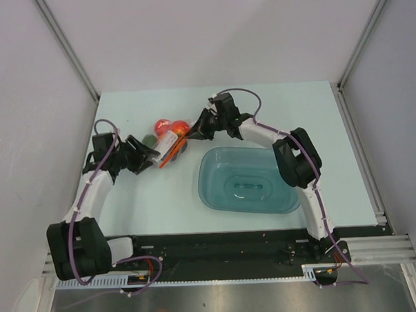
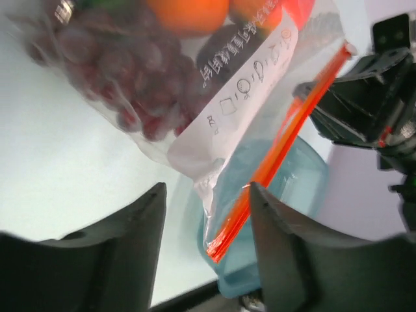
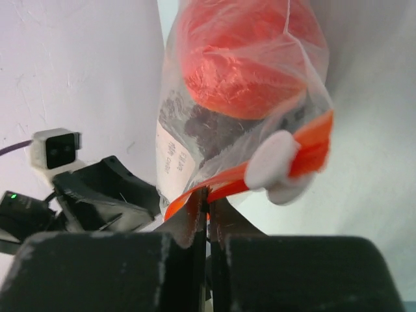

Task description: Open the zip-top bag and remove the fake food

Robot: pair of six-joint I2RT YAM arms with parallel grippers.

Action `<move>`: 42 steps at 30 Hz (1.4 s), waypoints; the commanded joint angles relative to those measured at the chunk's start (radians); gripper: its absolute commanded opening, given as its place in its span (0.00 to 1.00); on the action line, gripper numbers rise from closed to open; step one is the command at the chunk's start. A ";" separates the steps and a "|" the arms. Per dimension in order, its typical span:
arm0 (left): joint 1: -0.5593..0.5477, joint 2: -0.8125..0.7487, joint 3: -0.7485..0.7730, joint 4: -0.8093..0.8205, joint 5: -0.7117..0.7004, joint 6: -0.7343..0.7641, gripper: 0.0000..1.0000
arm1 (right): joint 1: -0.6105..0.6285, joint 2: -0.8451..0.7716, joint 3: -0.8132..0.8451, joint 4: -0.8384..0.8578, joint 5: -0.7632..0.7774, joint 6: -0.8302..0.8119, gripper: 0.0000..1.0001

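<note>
The zip-top bag [image 1: 170, 142] hangs between my two grippers at the back left of the table, just left of the tub. Fake food fills it: dark-red grapes [image 2: 123, 71], an orange [image 2: 188, 13] and a red round fruit [image 3: 247, 65]. My right gripper [image 3: 208, 195] is shut on the orange-red zip strip [image 3: 305, 146], next to a white slider [image 3: 276, 166]. My left gripper [image 2: 208, 190] is open. The strip's lower corner [image 2: 227, 234] hangs loose between its fingers [image 2: 286, 253] without being clamped. From above, the left gripper [image 1: 151, 157] is at the bag's lower left and the right gripper [image 1: 195, 129] at its upper right.
A teal translucent tub [image 1: 247, 182] stands on the table right of the bag and shows nothing inside. It also shows behind the bag as the tub [image 2: 292, 188] in the left wrist view. White walls close the table in at the back and sides.
</note>
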 commanded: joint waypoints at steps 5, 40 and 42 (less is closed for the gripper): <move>-0.291 -0.106 0.291 -0.279 -0.606 0.390 0.68 | 0.016 -0.034 0.064 -0.029 0.002 -0.013 0.00; -0.548 0.514 0.775 -0.488 -1.028 0.691 0.05 | 0.032 0.030 0.123 -0.030 -0.076 -0.007 0.00; -0.528 0.479 0.750 -0.501 -1.065 0.655 0.00 | 0.035 0.059 0.168 -0.090 -0.084 -0.035 0.00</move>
